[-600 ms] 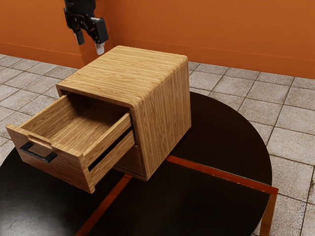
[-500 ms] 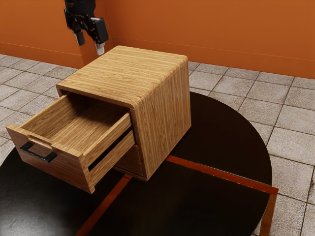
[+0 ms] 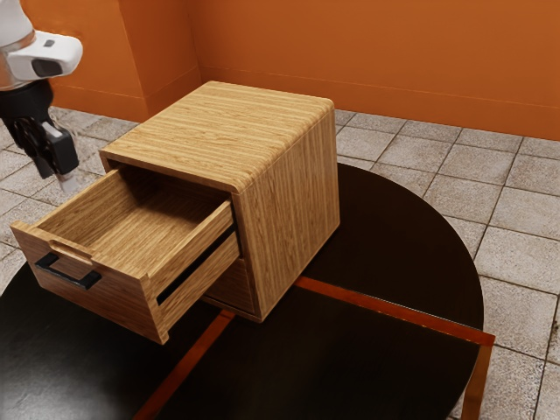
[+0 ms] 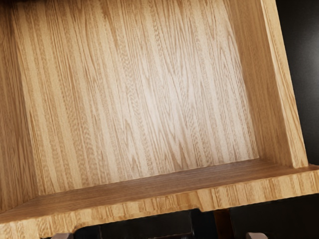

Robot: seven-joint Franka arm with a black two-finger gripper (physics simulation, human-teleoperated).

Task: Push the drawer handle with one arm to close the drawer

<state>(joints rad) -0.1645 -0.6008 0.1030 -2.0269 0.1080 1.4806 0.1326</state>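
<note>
The gripper [image 3: 56,177] is at the exterior view's upper left, beyond the drawer's far side wall as seen there. It is open with nothing held. The top drawer [image 3: 101,284] is pulled well out of the wooden cabinet [image 3: 289,197], and its black handle [image 3: 68,272] is on the front panel. In the wrist view, the hand looks down into the drawer [image 4: 139,89]; the tips of the open gripper [image 4: 159,236] stand wide apart beyond the front panel's rim, on either side of the dark handle [image 4: 147,225].
The cabinet stands on a round black table [image 3: 394,227] with orange-brown strips. A lower drawer front [image 3: 231,289] sits below the pulled-out one. Orange walls [image 3: 376,52] rise behind a tiled floor.
My hand has swung from behind the cabinet toward the exterior view's left and lower down, to the drawer's end of the cabinet. Drawer and cabinet have not moved.
</note>
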